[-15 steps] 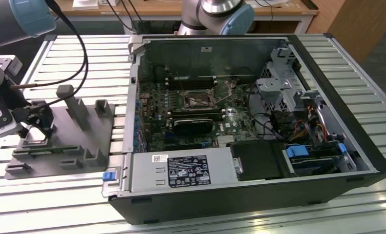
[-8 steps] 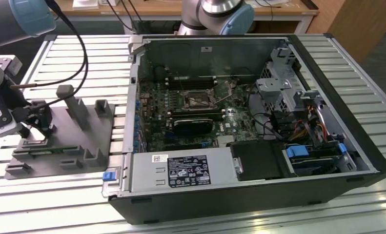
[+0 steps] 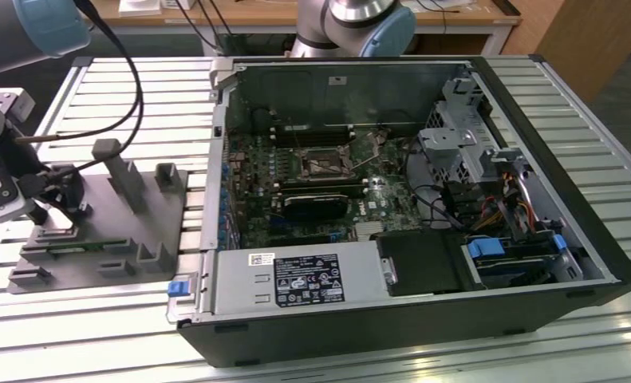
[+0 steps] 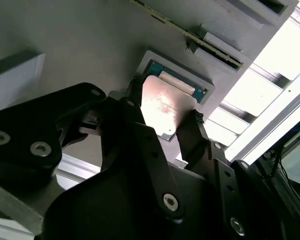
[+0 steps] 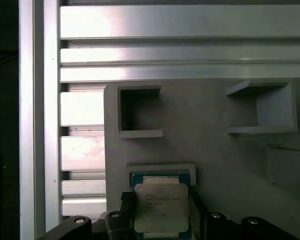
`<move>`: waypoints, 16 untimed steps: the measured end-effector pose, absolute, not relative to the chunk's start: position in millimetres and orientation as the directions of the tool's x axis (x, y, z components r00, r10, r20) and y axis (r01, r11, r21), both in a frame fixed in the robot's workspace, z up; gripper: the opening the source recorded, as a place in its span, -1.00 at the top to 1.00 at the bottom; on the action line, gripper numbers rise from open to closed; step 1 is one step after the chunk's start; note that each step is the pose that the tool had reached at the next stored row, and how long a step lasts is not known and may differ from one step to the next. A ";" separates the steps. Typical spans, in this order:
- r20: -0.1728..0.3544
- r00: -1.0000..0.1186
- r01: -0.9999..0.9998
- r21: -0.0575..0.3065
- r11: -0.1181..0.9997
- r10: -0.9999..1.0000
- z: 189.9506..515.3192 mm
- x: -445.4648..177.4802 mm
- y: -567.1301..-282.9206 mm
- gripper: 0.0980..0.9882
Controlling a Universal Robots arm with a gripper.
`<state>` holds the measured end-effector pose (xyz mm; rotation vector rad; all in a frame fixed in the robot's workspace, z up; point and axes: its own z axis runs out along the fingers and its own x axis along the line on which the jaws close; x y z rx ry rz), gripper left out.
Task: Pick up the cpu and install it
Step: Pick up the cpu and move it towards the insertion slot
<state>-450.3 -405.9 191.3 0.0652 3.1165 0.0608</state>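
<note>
The cpu (image 4: 166,105) is a small square chip with a dull silver top, and in both wrist views it sits between my black fingers. My gripper (image 4: 163,122) is shut on the cpu, one finger (image 4: 132,107) against each of two opposite edges. The cpu (image 5: 161,205) still sits in its framed pocket (image 5: 162,172) in the grey tray (image 5: 210,145). In the exterior view, my gripper (image 3: 54,209) is low over the tray (image 3: 108,239) at the left. The socket (image 3: 321,163) lies on the green board inside the open computer case, near the exterior view's middle.
The open black computer case (image 3: 400,319) fills the middle and right of the slatted aluminium table (image 3: 102,319). Grey posts (image 3: 118,171) and blocks stand up from the tray close to my gripper. A second arm's base (image 3: 352,24) stands behind the case. Cables hang near my arm.
</note>
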 end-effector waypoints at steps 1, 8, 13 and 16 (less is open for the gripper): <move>-0.023 -0.999 0.041 0.040 0.998 0.042 192.9 -450.3 -405.9 0.03; -0.022 -0.999 0.041 0.040 0.998 0.042 205.9 -450.3 -405.9 0.03; -0.021 -0.999 0.041 0.039 0.998 0.042 208.7 -450.3 -405.9 0.03; -0.021 -0.999 0.041 0.040 0.998 0.042 210.7 -450.3 -405.9 0.03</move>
